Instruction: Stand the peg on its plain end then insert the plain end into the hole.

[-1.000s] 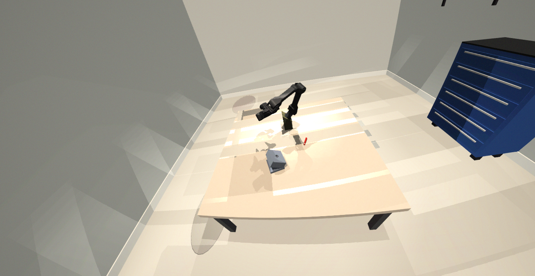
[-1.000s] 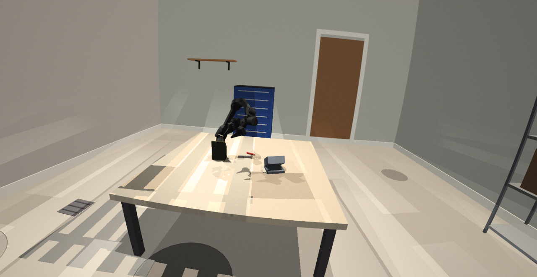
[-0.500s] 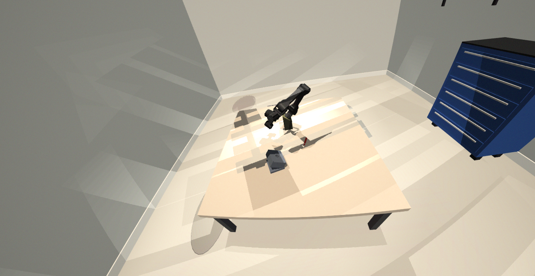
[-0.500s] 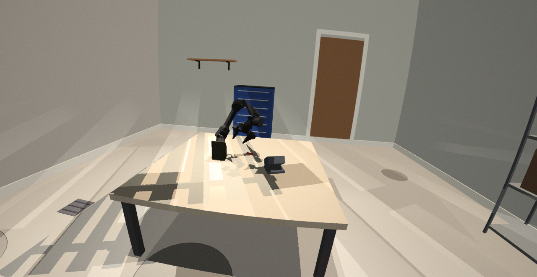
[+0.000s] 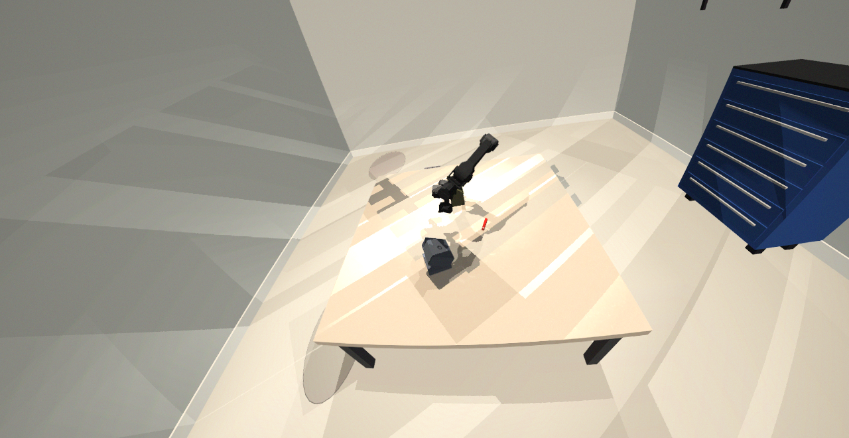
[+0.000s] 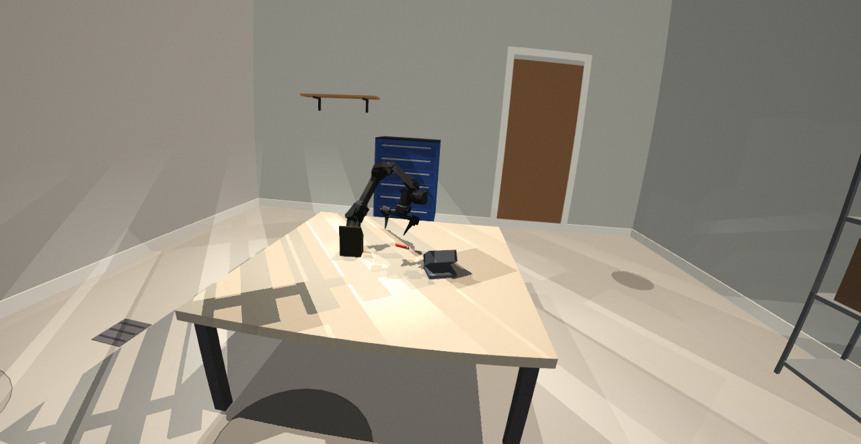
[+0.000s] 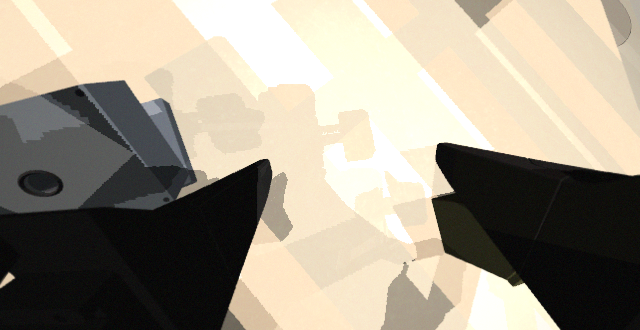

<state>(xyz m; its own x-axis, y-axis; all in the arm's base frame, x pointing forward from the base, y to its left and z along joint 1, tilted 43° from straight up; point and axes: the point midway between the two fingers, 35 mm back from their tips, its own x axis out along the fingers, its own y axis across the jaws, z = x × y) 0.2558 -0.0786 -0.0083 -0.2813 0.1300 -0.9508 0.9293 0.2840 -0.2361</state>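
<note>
The red peg (image 5: 484,224) (image 6: 401,246) lies on its side on the table, apart from the panel. Its white band is too small to make out, and the peg is out of the wrist view. The grey sloped panel (image 5: 435,261) (image 6: 441,258) (image 7: 30,157) stands on the table. Its single hole (image 5: 440,247) (image 7: 40,183) is empty. My gripper (image 6: 395,230) (image 7: 350,159) is open with nothing between its fingers. It points down, well above the table, between the robot base and the panel. In the wrist view the left finger covers part of the panel's lower side.
The robot base (image 5: 458,198) (image 6: 350,241) (image 7: 462,237) stands on the table (image 5: 570,310) (image 6: 361,321), behind the right finger in the wrist view. Strong light and shadow patches cross the table top. A blue drawer cabinet (image 5: 765,156) (image 6: 407,152) stands on the floor away from the table.
</note>
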